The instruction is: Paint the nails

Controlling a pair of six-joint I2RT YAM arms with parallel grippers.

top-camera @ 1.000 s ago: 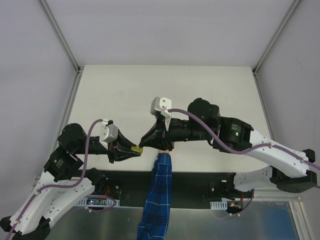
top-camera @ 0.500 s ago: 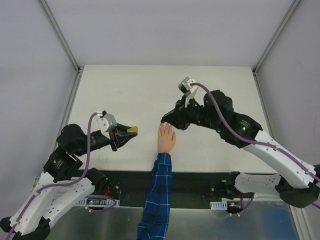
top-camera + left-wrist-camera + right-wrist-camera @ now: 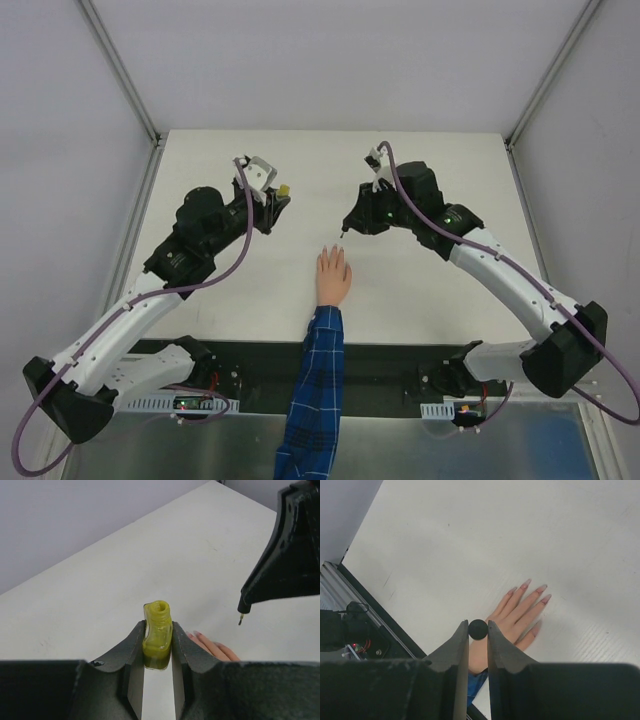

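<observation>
Nails (image 3: pixel 541 588), small and pinkish, are found at the fingertips of a peach mannequin hand (image 3: pixel 332 276) laid flat on the surface (image 3: pixel 230 300) near its front edge. A blue plaid sleeve (image 3: pixel 312 390) is draped back between the arm bases.

Just beyond the fingertips the right pincer (image 3: pixel 349 220) is held above the surface, clenched on a black brush cap (image 3: pixel 478 629), with the thin brush (image 3: pixel 241 618) pointed down.

Farther back and to the left, an uncapped yellow polish bottle (image 3: pixel 158 635) is clamped in the left pincer (image 3: pixel 277 199).

Polish could be smeared onto the skin if the brush is lowered off-centre, since each nail is narrow. Polish could be spilled if the open bottle is tipped.

No label or writing can be read.
</observation>
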